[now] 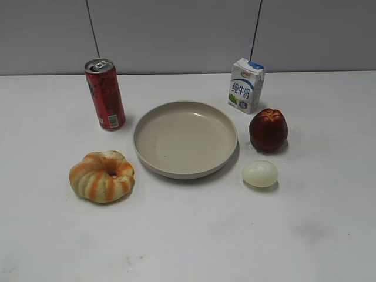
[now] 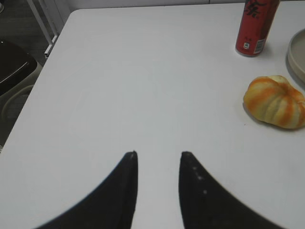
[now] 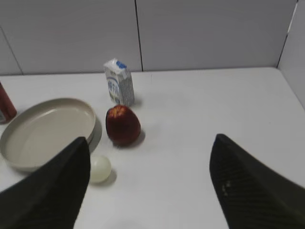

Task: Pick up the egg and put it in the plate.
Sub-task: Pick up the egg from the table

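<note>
The egg (image 1: 260, 174) lies on the table just right of the plate (image 1: 150, 158), ahead-left of the wide-open, empty right gripper (image 3: 150, 167), which looks nearer than the slightly parted, empty left gripper (image 2: 158, 155).

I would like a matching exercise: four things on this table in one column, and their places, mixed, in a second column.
1. pale cream oval egg
2. red drink can
3. white and blue milk carton
4. orange-striped ring-shaped bread

a. behind the dark red fruit
b. front left of the round beige plate
c. in front of the dark red fruit
d. back left of the plate

Pairs: 1-c, 2-d, 3-a, 4-b
</note>
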